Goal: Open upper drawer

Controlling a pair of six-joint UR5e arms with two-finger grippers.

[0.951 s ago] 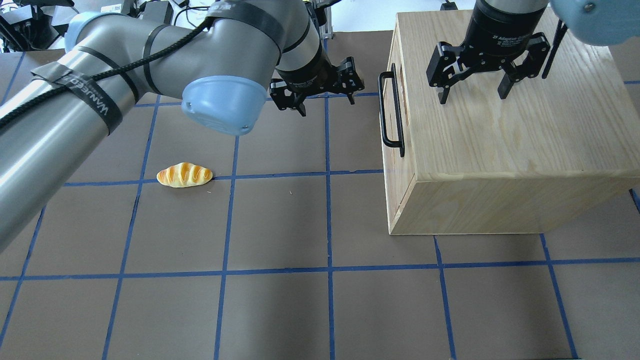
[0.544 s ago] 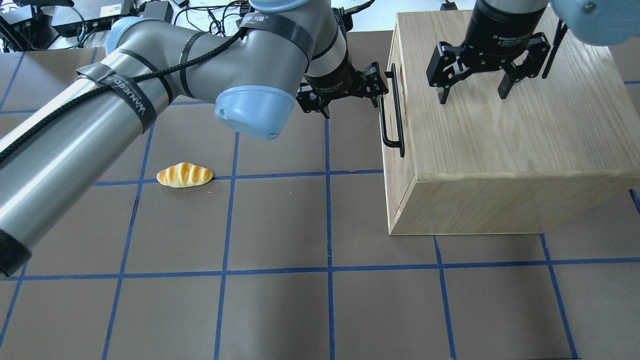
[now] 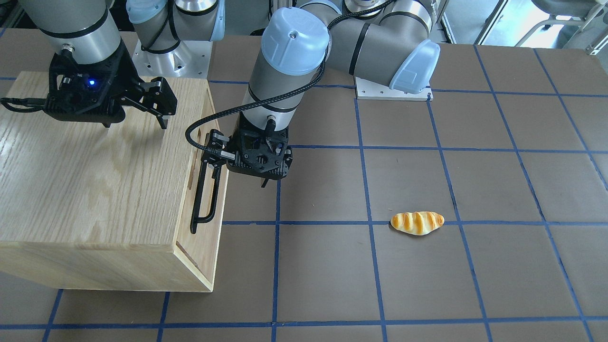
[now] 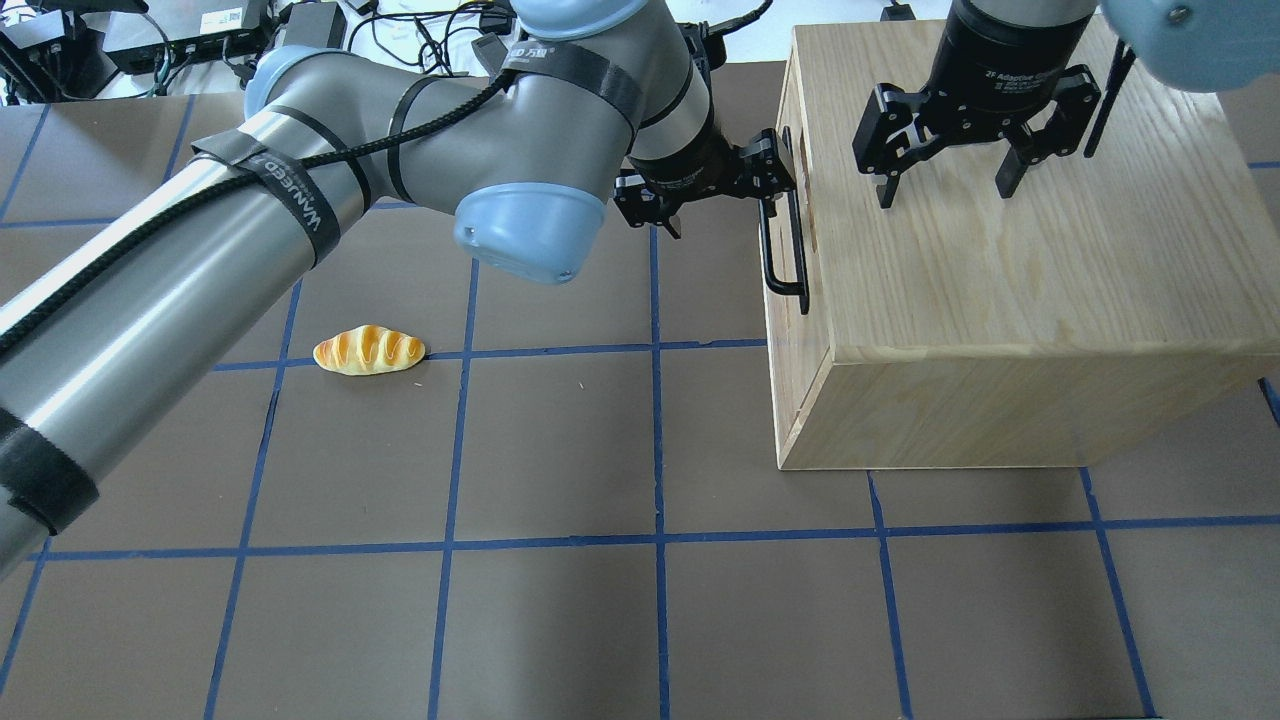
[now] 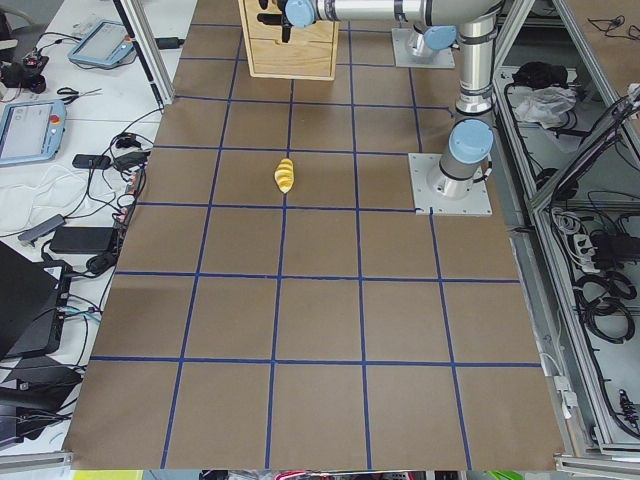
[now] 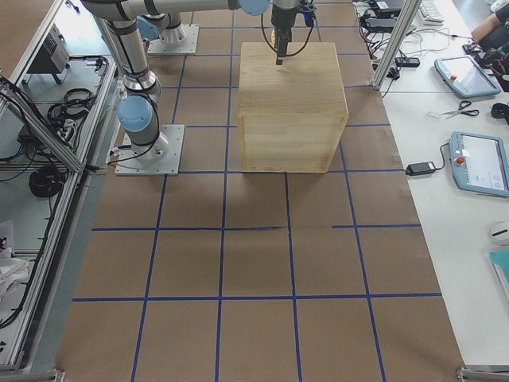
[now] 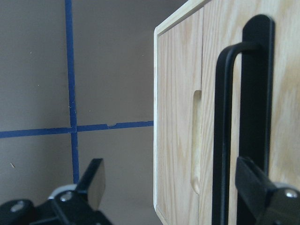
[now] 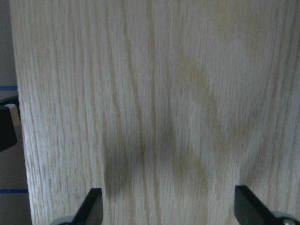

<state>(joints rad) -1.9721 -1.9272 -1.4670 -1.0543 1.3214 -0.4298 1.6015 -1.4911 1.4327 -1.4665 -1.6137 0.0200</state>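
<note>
The upper drawer [image 4: 810, 330] is the pale-wood front on the cabinet's side; it sits flush, also seen in the front view [image 3: 204, 237] and the left wrist view [image 7: 178, 93]. Its long black handle [image 4: 785, 250] [image 3: 202, 199] [image 7: 225, 117] runs beside an oblong cutout [image 7: 196, 140]. My left gripper [image 4: 715, 195] [image 3: 240, 166] is open at the handle's far end. One finger [image 7: 267, 192] is against the bar, the other [image 7: 91, 180] over the mat. My right gripper [image 4: 945, 190] [image 3: 135, 122] [image 8: 171, 211] is open and empty just above the cabinet top.
The oak-grain cabinet box [image 4: 1000, 280] [image 6: 293, 95] stands at the table's right side. A toy bread roll [image 4: 369, 350] [image 3: 417, 223] lies on the brown mat to the left. The mat carries a blue tape grid.
My left arm has swung right across the mat, bringing its open gripper from the gap beside the cabinet up to the handle. The right gripper and the drawer have not moved.
</note>
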